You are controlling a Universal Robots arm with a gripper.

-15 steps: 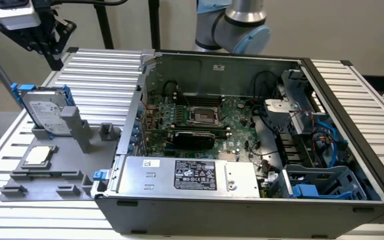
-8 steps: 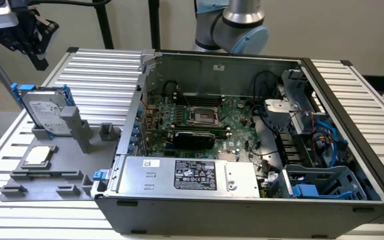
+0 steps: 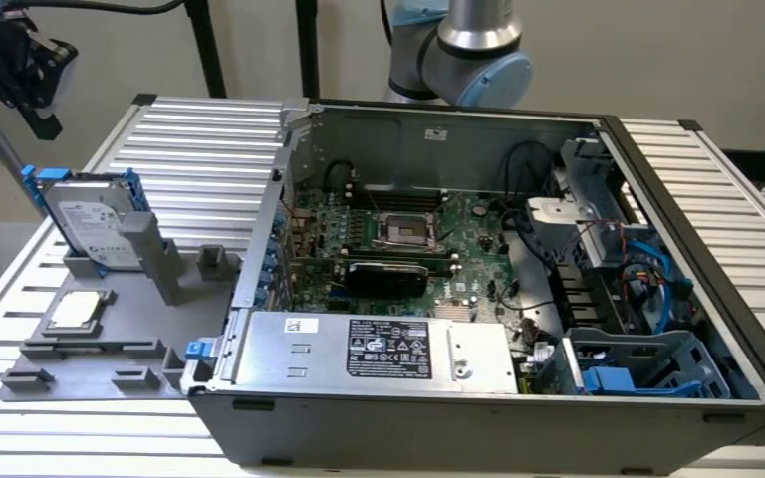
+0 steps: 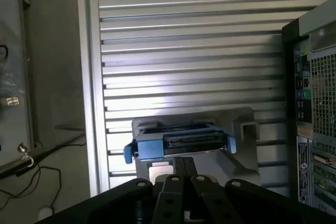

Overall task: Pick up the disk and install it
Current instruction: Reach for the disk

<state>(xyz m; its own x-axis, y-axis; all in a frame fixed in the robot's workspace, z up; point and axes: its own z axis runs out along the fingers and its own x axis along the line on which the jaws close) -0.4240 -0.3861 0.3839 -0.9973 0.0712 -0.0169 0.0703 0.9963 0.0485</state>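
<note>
- Disk (image 3: 91, 219), framed by its blue carrier, stands tilted on edge in a grey fixture (image 3: 156, 321) at the exterior view's left of the open computer case (image 3: 462, 129).
- Gripper (image 4: 184, 165) hangs well above the disk, fingers pressed together, holding nothing.

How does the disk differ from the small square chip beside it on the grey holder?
The disk stands tilted on its edge; the chip lies flat. The disk is larger and rectangular, with a blue frame; the chip is smaller, square and has none. Both are silver and sit on the grey holder.
</note>
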